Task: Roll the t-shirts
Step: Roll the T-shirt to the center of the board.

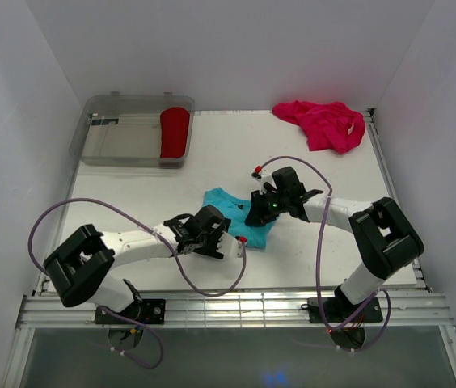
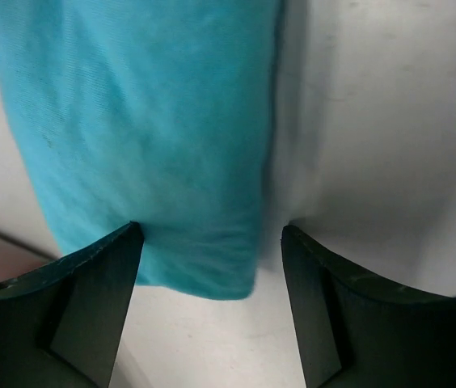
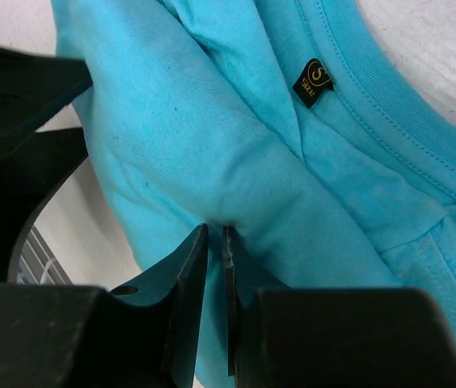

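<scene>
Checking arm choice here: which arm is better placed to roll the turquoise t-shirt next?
Right, probably: the right end effector is pinched shut on a fold of the turquoise t-shirt; the left end effector stands open.

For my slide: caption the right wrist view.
Right gripper pinches a fold of the turquoise t-shirt, size label showing.

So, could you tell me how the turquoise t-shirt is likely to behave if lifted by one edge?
Probably floppy: the turquoise t-shirt lies in soft folds, so it would likely drape from the pinch. It looks thin, so likely light. Pushed, it would probably bunch rather than slide.
</scene>
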`<state>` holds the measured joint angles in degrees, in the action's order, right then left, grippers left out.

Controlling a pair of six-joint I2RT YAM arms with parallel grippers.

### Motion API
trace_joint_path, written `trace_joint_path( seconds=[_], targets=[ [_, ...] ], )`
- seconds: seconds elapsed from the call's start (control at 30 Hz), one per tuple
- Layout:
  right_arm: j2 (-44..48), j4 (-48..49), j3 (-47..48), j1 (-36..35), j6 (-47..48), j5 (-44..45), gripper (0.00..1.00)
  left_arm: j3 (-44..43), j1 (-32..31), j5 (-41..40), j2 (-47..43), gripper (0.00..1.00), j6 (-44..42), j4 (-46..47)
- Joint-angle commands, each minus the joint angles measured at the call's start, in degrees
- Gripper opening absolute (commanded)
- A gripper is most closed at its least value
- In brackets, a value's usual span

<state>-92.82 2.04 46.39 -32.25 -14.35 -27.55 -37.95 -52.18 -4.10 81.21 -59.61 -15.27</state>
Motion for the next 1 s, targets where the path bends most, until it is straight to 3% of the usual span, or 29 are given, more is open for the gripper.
trace_joint_path(
  seconds=[0.0,0.1,0.2,0.23,0.4,0.47,0.57,0.7,0.83,0.97],
  targets=[
    [1.5,1.39,0.1,0.26,2.04,0.57,0.19,-0.7,0.94,-6.89,4.99,0.8,-1.04,5.96],
    [1.85,1.73,0.28,0.34,3.53,-0.48,0.2,-3.35,1.73,-5.84,6.85,0.76,0.99,5.51],
    [2.72,1.91,0.19,0.26,3.98,-1.54,0.2,-3.27,1.82,-5.31,8.08,0.64,0.9,5.77],
    [2.9,1.91,0.19,0.43,4.24,-1.63,0.2,-3.09,1.82,-5.39,8.7,0.53,0.9,5.86],
    [4.57,2.26,-0.07,0.7,5.65,-2.16,0.2,-3.79,1.91,-4.52,10.9,0.24,1.52,4.38],
    [5.8,2.18,-0.6,1.22,6.26,-2.51,0.2,-6.41,2.17,-3.64,11.16,0.0,2.57,2.79],
    [10.45,2.0,-1.91,1.84,8.01,-1.64,0.22,-11.59,3.66,1.27,11.6,0.0,5.11,-5.19],
    [20.01,-1.24,-5.94,1.84,13.29,4.69,0.27,-25.81,6.3,13.48,14.49,0.0,8.45,-25.99],
    [29.16,1.64,-12.88,1.93,16.8,8.21,0.36,-30.07,10.16,24.98,14.59,0.0,10.4,-34.11],
    [38.57,7.09,-19.92,1.84,21.81,8.05,0.4,-29.98,10.61,30.72,12.49,0.0,7.24,-40.62]
  ],
)
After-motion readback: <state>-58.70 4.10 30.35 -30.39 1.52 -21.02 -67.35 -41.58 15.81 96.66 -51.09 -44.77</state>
